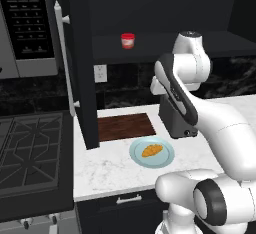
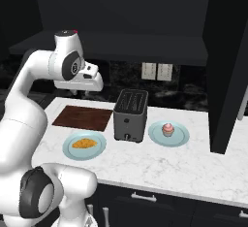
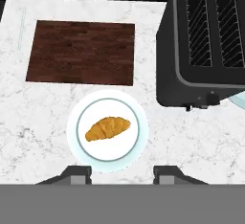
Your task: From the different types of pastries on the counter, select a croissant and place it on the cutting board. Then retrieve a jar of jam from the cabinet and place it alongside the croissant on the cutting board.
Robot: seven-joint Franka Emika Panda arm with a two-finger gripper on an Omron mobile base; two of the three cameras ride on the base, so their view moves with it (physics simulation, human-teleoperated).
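The golden croissant (image 3: 107,128) lies on a round light blue plate (image 3: 76,122) on the white counter (image 3: 43,122); it also shows as the croissant (image 1: 152,150) and croissant (image 2: 84,143) in the base views. My gripper (image 3: 123,173) hangs high above the plate, open, with nothing between its fingers. The dark wooden cutting board (image 3: 81,52) lies bare just beyond the plate, seen too as the cutting board (image 1: 125,127). A red jar of jam (image 1: 128,40) with a red lid stands on the shelf of the black cabinet (image 1: 150,8), whose door (image 1: 82,78) is swung open.
A black toaster (image 2: 130,114) stands right of the cutting board. A pink-topped cupcake (image 2: 167,129) sits on a second blue plate beyond it. The gas stove (image 1: 30,148) and grey microwave (image 1: 25,23) are left of the open cabinet door.
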